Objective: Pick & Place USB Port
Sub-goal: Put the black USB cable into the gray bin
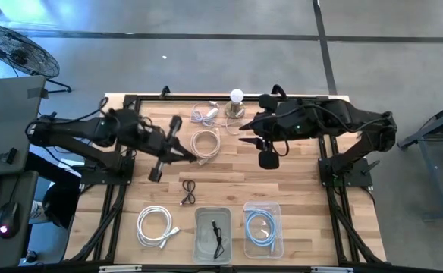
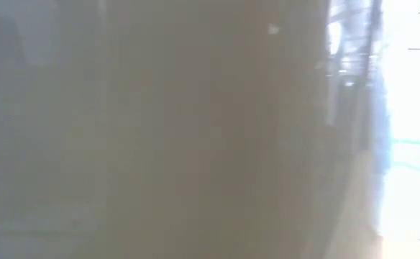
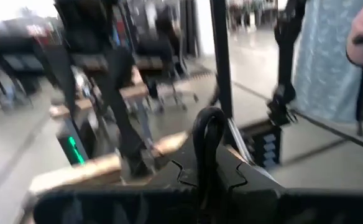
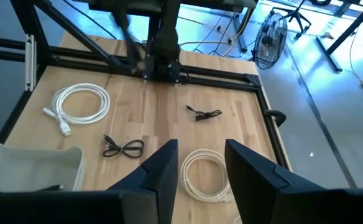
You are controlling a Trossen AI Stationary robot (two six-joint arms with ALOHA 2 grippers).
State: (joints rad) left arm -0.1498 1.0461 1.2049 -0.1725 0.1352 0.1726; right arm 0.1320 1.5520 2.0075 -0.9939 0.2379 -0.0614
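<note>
My left gripper (image 1: 189, 155) is over the table's middle left, raised and pointing level. In its wrist view it (image 3: 209, 179) is shut, and a loop of black cable (image 3: 207, 127) stands up from between the fingertips. My right gripper (image 1: 243, 140) hovers open over the table's middle, with its fingers above a white coiled cable (image 4: 203, 175) that lies flat (image 1: 205, 144). Two more black cables lie on the wood: a small one (image 4: 204, 114) below the left arm and another (image 1: 189, 191) nearer the front. The low view is covered by a blur. My left gripper pinches the black cable between its two fingertips (image 3: 183, 175), just below the loop (image 3: 206, 163). The loop rises upright above the fingers, clear of the table. The fingers come level. The wrist view is blurred, so I cannot tell which end of the cable they hold.
Two clear bins sit at the near edge, one (image 1: 199, 227) with a black cable, one (image 1: 280, 227) with a blue cable. A white coil (image 1: 155, 226) lies to their left. A white adapter cable (image 1: 203, 114) and a bulb stand (image 1: 237, 102) are at the far edge.
</note>
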